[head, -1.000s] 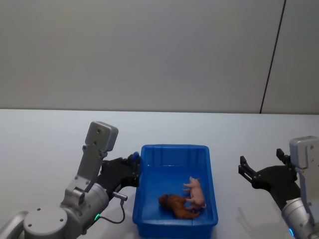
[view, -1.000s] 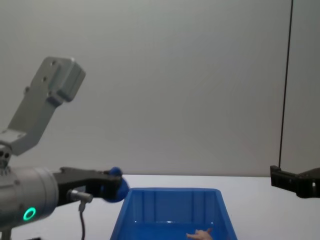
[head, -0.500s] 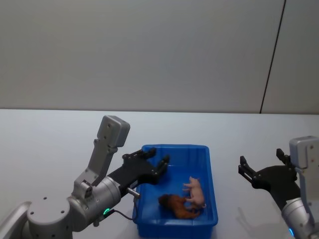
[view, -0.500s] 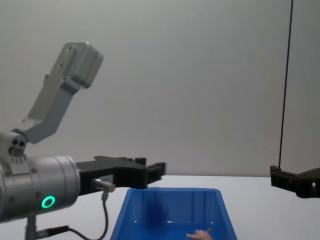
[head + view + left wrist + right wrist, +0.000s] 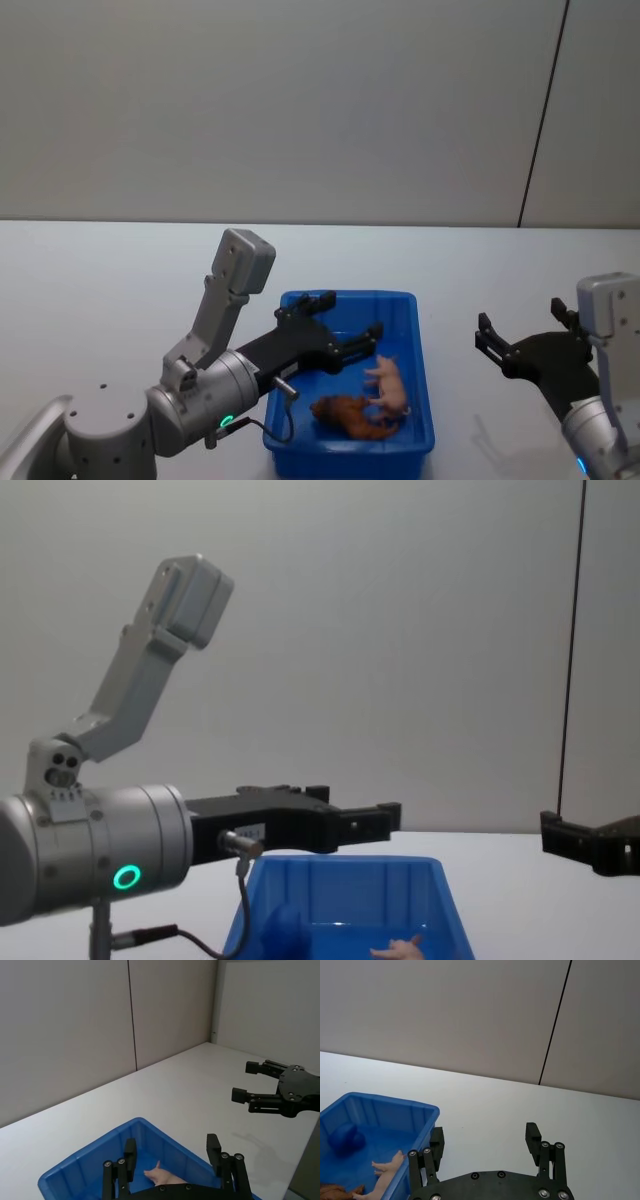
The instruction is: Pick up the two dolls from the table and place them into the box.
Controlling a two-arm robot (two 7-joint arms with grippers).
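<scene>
Head view shows both dolls [image 5: 365, 403] in the box [image 5: 421, 380]; left hand [image 5: 345, 330] open, right hand [image 5: 525, 325] open.

The left end effector [image 5: 347, 334], fingers spread, hangs over the bright blue rectangular plastic box [image 5: 418, 322], blocking its far half from above. The white tabletop [image 5: 500, 270] lies bare between the box and the spread-fingered right end effector [image 5: 520, 331], well apart.

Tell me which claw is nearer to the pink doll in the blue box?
The left. The left claw hangs open over the box, just above the pink doll. The right claw is open too, over the table, well outside the box.
</scene>
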